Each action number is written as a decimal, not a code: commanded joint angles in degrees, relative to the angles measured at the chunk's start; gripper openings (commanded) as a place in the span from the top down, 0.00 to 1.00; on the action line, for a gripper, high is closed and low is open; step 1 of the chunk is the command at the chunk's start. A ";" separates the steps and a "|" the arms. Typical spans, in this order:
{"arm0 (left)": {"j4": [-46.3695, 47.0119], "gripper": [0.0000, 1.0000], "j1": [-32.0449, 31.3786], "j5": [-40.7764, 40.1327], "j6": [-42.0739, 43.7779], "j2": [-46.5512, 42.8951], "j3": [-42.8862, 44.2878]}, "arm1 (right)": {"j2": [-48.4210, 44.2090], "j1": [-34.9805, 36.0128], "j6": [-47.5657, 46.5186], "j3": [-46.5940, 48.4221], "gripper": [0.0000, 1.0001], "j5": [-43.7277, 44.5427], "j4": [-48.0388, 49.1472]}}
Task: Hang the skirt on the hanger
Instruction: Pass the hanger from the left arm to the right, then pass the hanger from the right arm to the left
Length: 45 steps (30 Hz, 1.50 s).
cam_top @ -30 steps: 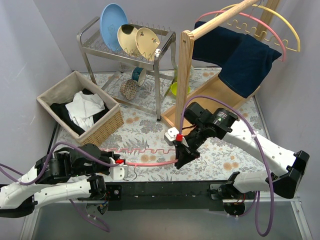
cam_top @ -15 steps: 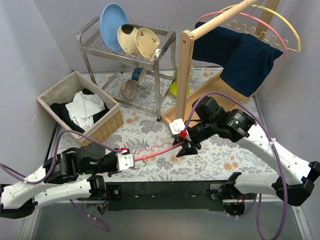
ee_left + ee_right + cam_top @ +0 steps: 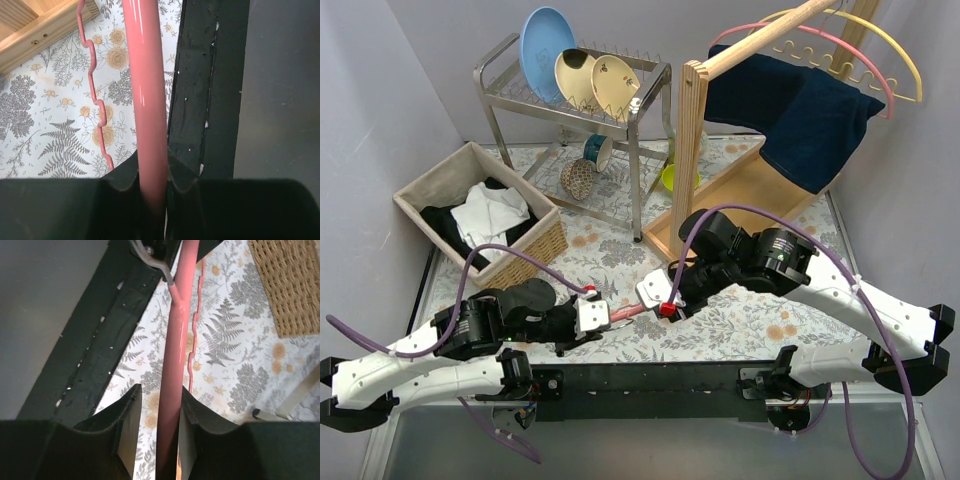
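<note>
Working from the left, the wicker basket [image 3: 535, 250] at the back of the table holds a heap of white and black clothes, and I cannot tell whether the skirt is among them. My left gripper [image 3: 152, 175] is well above the table near its front edge, clenched on the thick bar of a pink hanger [image 3: 147, 90]; the left wrist view shows both pads pressed against it, with the hanger's wavy lower rail seen against the flowered tablecloth [image 3: 760, 320]. The hanger runs on rightward into my right gripper [image 3: 157, 415], which only straddles the same bar. In the right wrist view I see tablecloth between one pad and the bar, so I read that hand as released, not gripping, with the metal hook just beyond its fingers. Further right stands the wooden rack [image 3: 692, 150], with a dark blue cloth [image 3: 810, 115] hanging from a pink hanger beside a yellow one. That cloth may be the skirt, but its shape does not settle it. By my judgement the task is at an early stage. The hanger is picked up and steadied near the table's front, well apart from any garment, and nothing is on it yet. Fetching the skirt and getting it onto the hanger remain to be done.
</note>
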 commanded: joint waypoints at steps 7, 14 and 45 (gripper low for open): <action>8.46 1.00 0.30 3.40 0.50 7.67 5.24 | -3.39 0.99 -2.67 4.56 0.58 13.26 1.38; 9.34 1.00 0.30 3.66 2.53 12.52 8.23 | -6.64 0.99 -7.42 0.17 0.99 10.98 0.68; 22.52 0.36 0.30 -13.83 10.35 17.89 7.53 | -14.82 -33.46 13.67 -19.70 0.99 -30.78 10.26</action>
